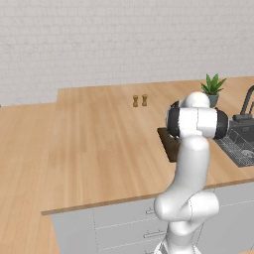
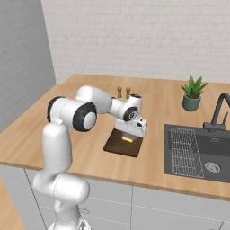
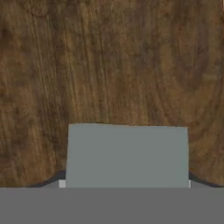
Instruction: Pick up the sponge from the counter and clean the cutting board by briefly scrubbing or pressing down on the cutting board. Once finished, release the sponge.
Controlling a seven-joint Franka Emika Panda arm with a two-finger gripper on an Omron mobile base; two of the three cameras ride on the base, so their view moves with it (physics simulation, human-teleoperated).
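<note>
In the left base view, the arm blocks most of the cutting board (image 1: 169, 143), a dark slab on the wooden surface (image 1: 99, 144) beside the sink (image 1: 240, 141). A potted plant (image 1: 213, 88) and two small shakers (image 1: 140, 100) stand farther back.

In the right base view, the fingers (image 2: 128, 138) hang low over the cutting board (image 2: 117, 144), grasping the sponge (image 2: 128, 139), whose yellow layer peeks out beneath the hand.

In the hand view, the sponge's (image 3: 127, 155) grey-green face sits against dark wood grain (image 3: 109, 61); the fingertips themselves are hidden.
</note>
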